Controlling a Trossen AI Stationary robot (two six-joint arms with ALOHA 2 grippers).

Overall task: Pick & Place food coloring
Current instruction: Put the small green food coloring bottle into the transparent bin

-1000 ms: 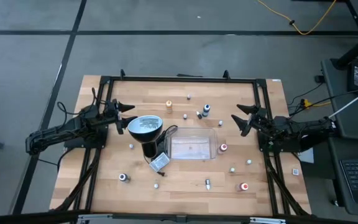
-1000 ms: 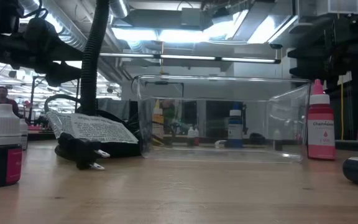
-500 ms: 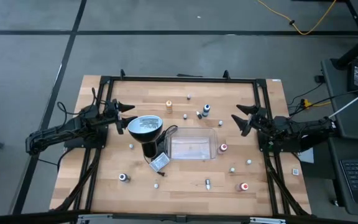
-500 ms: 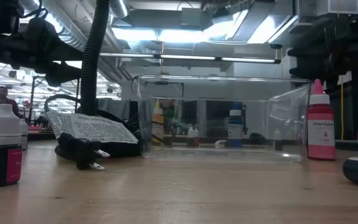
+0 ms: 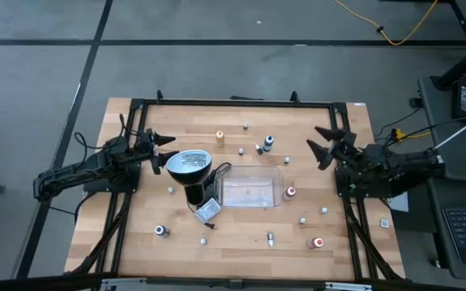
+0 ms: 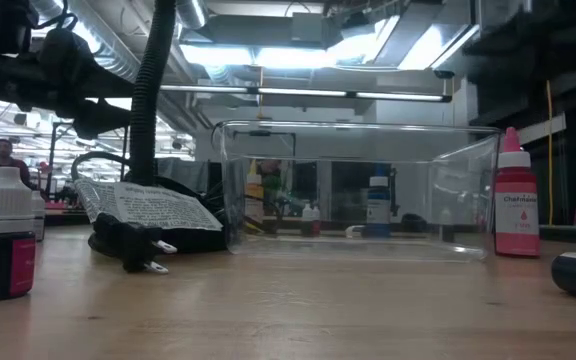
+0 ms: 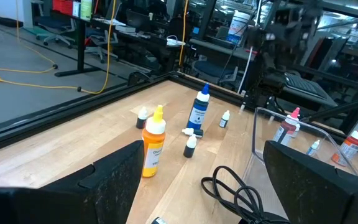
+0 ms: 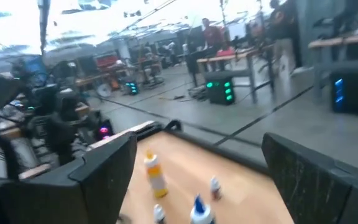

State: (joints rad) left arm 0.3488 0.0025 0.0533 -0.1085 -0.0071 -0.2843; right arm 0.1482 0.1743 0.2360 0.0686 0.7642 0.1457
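Food coloring bottles [image 5: 290, 192] are all loose on the table [image 5: 136, 242], none in the clear tray [image 5: 251, 170] at table centre. One red bottle stands just beside the tray's right wall. Orange bottle [image 5: 220, 137], blue bottle [image 5: 268, 143] and a few small ones sit toward the far edge; another red one [image 5: 318, 242] is near the front-right corner, a dark one [image 5: 161, 230] near front-left.

Change over the last second: right gripper [image 5: 330, 143] has swung from pointing at the tray toward the far edge, and its wrist view is motion-blurred. Nothing on the table has moved. My read: right arm is lifting away from the table; no pick yet.

Pose: right arm reaches in from the right edge, fingers spread wide, empty. Left gripper [image 5: 162, 149] parked at the left edge beside the black lamp [image 5: 189, 166], fingers also spread, empty, has not moved.
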